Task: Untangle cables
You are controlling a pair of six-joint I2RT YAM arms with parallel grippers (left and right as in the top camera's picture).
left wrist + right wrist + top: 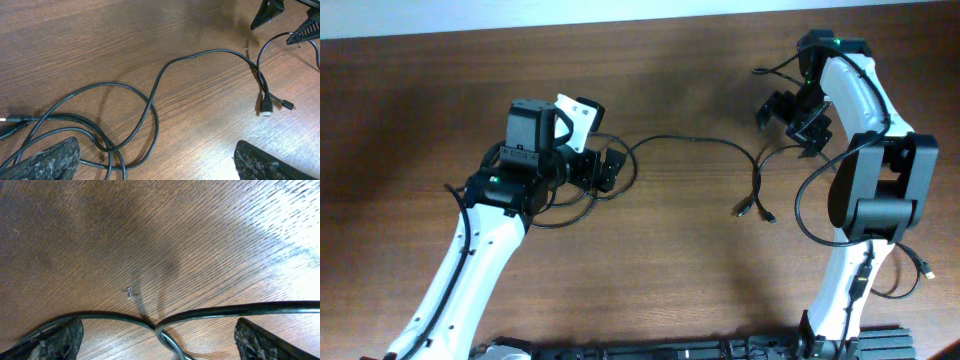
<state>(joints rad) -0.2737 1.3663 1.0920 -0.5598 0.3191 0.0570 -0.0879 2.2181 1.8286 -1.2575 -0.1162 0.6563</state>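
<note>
Surface: brown wood-grain surface (420,100), carrying both arms and the cables.
Cables, general position: thin black cables (690,140) run across the middle of the overhead frame, from the left claw to a point below the right claw.
Cables, left portion: several overlapping loops (150,107) lie crossed over one another in the lower left of the left wrist frame. It cannot be told whether they are knotted.
Cables, middle portion: one strand rises from the loops, arcs toward the upper right and drops to the plugs.
Plugs: a wider flat plug (266,106) and a small plug (290,105) lie just beside each other on the wood, right of centre in the overhead frame (744,209).
Left claw: the left claw (600,168) is spread wide above the loops and grips nothing (157,165).
Right claw: the right claw (792,122) sits in the upper right of the overhead frame with its fingers well apart (162,340), and nothing is clamped.
Cable under right claw: two strands (225,311) cross on the wood between its fingers.
</note>
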